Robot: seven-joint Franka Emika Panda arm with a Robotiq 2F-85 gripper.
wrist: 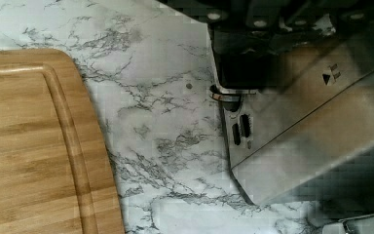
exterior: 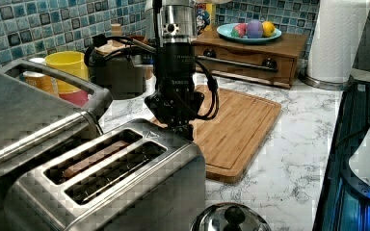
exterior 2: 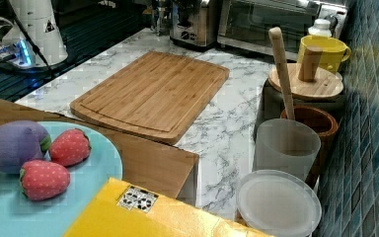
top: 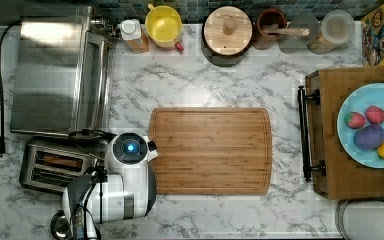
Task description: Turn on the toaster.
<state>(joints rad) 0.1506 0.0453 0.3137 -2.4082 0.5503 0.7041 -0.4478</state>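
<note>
The toaster (top: 55,165) is a small brushed-steel box with two long slots and brown bread in one, at the top view's lower left. In the left view the toaster (exterior: 115,183) fills the foreground. My gripper (exterior: 186,131) hangs at a tilt at its far end, shut, with the tip just past the top edge. In the wrist view the gripper (wrist: 238,68) is a dark block against the toaster's (wrist: 311,126) end face, just above a small chrome dial (wrist: 224,95). The lever knob is hidden under it. The arm (top: 130,170) covers that end in the top view.
A large steel toaster oven (top: 55,75) stands right beside the toaster. A bamboo cutting board (top: 210,150) lies on the marble counter. A round steel kettle (exterior: 231,219) sits near the toaster. Cups and jars (top: 227,32) line the tiled wall. A wooden drawer stand (top: 330,140) carries a plate of toy fruit.
</note>
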